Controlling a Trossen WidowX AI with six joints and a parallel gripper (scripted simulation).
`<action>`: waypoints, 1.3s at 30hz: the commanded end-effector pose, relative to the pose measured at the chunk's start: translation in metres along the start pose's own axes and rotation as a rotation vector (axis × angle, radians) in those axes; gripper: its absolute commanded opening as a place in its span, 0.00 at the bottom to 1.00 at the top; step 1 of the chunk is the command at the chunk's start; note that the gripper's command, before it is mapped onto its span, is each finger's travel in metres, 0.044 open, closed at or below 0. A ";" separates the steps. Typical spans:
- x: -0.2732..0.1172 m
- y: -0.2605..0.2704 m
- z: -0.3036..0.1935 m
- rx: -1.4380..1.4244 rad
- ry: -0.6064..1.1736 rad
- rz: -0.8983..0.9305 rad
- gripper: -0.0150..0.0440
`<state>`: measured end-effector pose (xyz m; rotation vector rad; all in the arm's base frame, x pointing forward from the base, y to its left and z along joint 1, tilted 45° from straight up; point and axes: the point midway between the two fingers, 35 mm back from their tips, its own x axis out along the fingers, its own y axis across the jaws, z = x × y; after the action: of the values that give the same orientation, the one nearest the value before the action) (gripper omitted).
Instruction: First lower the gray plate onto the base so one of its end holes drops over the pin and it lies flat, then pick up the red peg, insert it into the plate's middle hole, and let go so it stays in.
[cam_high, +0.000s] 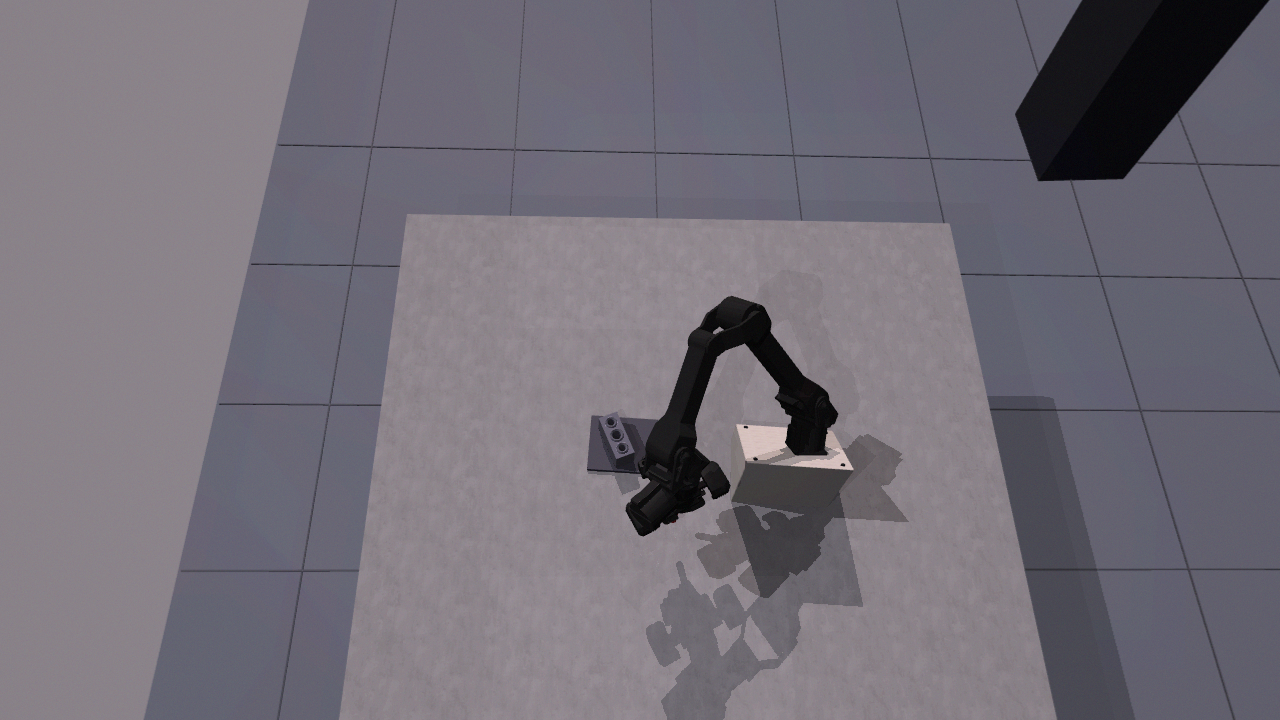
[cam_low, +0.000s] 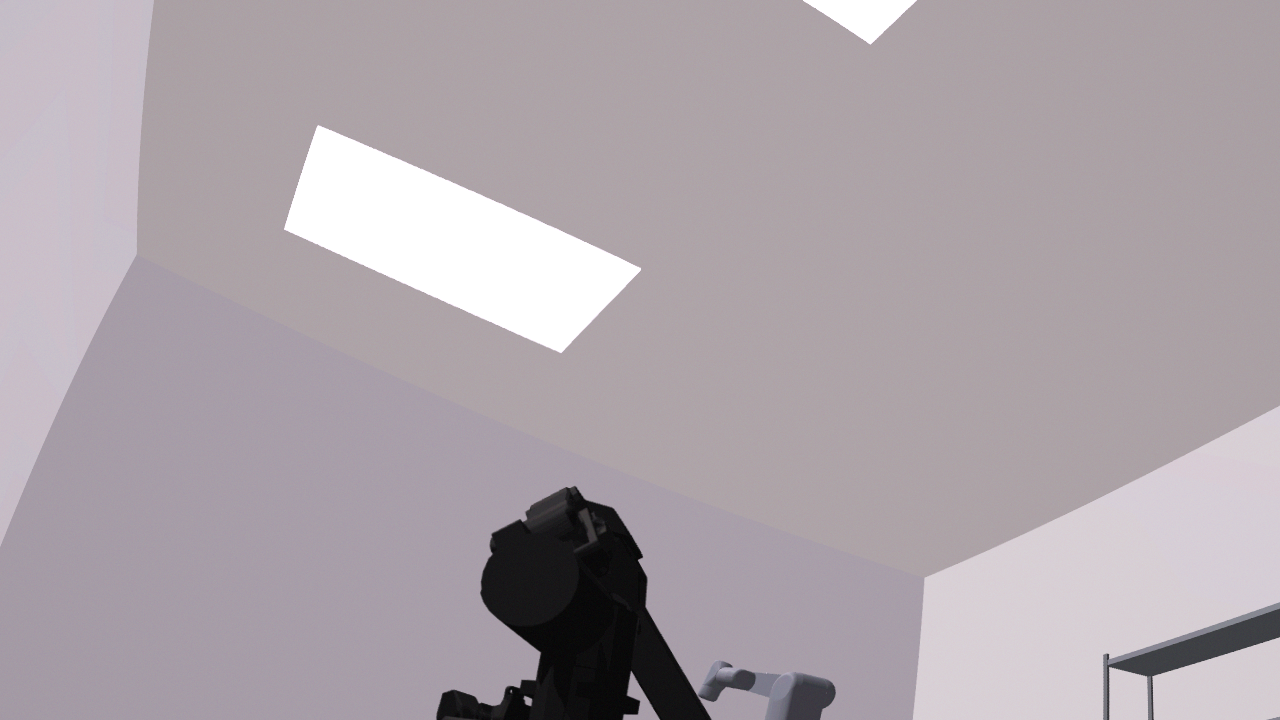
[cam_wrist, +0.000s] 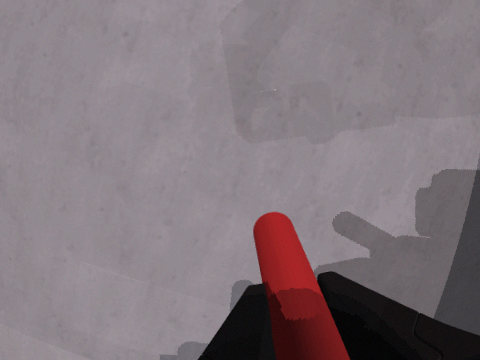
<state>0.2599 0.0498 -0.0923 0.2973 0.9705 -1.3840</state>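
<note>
The gripper (cam_wrist: 293, 286) is shut on the red peg (cam_wrist: 278, 247). The peg sticks out past the fingertips, and its shadow lies apart from it on the table, so it is held above the surface. In the top view the arm's wrist hides nearly all of the peg. The gray plate (cam_high: 624, 438) lies on the dark square base (cam_high: 597, 460), left of the gripper, with its three holes facing up. The arm covers the base's right part. Whether the pin sits in an end hole is too small to tell. The exterior view shows neither peg nor plate.
The arm (cam_high: 688, 385) stands on a pale box (cam_high: 787, 484) to the right of the base, on a light table (cam_high: 501, 313). A large black beam (cam_high: 1109, 89) is at the upper right. The exterior view shows another gray robot arm (cam_low: 799, 694) and a shelf (cam_low: 1199, 640) in the background.
</note>
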 end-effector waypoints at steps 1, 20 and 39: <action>-0.003 0.006 0.012 -0.002 0.002 0.008 0.25; -0.007 0.020 0.063 -0.002 0.010 0.017 0.25; -0.007 0.025 0.118 0.001 0.005 0.018 0.25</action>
<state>0.3248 -0.0139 -0.0326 0.3125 0.9738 -1.3701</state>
